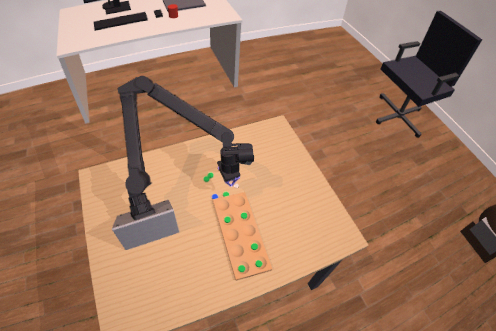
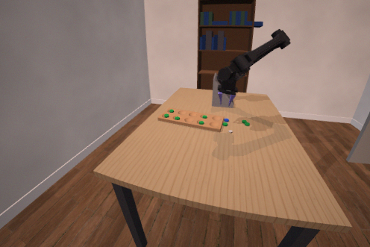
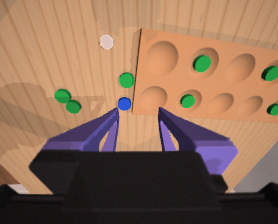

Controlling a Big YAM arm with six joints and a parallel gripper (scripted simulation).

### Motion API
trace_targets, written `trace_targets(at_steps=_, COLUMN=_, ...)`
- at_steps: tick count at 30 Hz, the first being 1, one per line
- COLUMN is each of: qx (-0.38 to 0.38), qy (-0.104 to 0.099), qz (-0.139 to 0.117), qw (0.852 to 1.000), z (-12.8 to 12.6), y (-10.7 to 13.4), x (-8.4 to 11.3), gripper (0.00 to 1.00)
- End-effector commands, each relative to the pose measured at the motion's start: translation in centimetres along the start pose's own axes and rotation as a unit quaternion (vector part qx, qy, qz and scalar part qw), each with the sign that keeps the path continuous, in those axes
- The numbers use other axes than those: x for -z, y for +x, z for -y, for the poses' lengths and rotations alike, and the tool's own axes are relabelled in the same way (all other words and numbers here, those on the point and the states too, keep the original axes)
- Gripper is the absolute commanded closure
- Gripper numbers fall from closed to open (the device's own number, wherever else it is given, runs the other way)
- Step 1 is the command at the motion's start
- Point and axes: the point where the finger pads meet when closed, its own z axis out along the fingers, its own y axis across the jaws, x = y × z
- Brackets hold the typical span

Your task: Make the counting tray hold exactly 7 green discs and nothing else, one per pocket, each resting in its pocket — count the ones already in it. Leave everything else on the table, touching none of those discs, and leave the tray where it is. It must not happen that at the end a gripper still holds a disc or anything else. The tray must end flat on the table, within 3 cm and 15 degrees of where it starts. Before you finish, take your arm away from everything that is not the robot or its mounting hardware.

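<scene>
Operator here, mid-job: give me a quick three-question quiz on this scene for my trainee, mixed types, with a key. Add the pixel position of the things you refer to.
1. True or false: the gripper (image 1: 233, 182) (image 2: 226, 104) (image 3: 138, 112) is holding a disc.
2. How many more green discs does the counting tray (image 1: 252, 273) (image 2: 186, 125) (image 3: 137, 75) need to reach seven?
3. Which loose disc lies by the tray's end beside a green one: (a) the white disc (image 1: 236, 186) (image 2: 230, 131) (image 3: 106, 42), (b) the blue disc (image 1: 215, 196) (image 2: 226, 120) (image 3: 124, 104), (c) a red disc?

Key: 1 false; 2 two; 3 b.
</scene>
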Motion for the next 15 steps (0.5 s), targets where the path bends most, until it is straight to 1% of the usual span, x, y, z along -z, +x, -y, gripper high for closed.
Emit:
trace_targets(at_steps=1, qx=0.076, qy=-0.003, qz=0.002, qw=0.997, z=-4.0, y=0.9, x=-0.1, gripper=0.56)
trace_targets(at_steps=5, qx=0.074, qy=-0.004, qz=0.001, qw=0.997, z=-4.0, y=1.0, x=-0.1, gripper=0.56)
trace_targets(at_steps=6, qx=0.110, qy=-0.007, qz=0.004, qw=0.994, z=-5.8, y=1.5, x=-0.3, gripper=0.56)
trace_targets(at_steps=7, qx=0.109, qy=-0.008, qz=0.003, qw=0.994, z=-5.8, y=1.6, x=-0.3, gripper=0.56)
trace_targets(at_steps=8, qx=0.141, qy=-0.011, qz=0.004, qw=0.990, z=-7.4, y=2.2, x=-0.5, gripper=0.56)
trace_targets(at_steps=10, qx=0.137, qy=-0.012, qz=0.000, qw=0.991, z=-7.4, y=2.4, x=-0.5, gripper=0.56)
trace_targets(at_steps=11, qx=0.145, qy=-0.009, qz=0.008, qw=0.989, z=-7.8, y=1.3, x=0.1, gripper=0.56)
trace_targets(at_steps=12, qx=0.167, qy=-0.016, qz=0.003, qw=0.986, z=-8.9, y=3.0, x=-0.6, gripper=0.56)
trace_targets(at_steps=13, qx=0.191, qy=-0.020, qz=0.004, qw=0.981, z=-10.1, y=3.6, x=-0.8, gripper=0.56)
trace_targets(at_steps=14, qx=0.186, qy=-0.021, qz=-0.001, qw=0.982, z=-10.1, y=3.9, x=-0.8, gripper=0.56)
trace_targets(at_steps=15, qx=0.207, qy=-0.025, qz=0.000, qw=0.978, z=-11.1, y=4.5, x=-0.9, gripper=0.56)
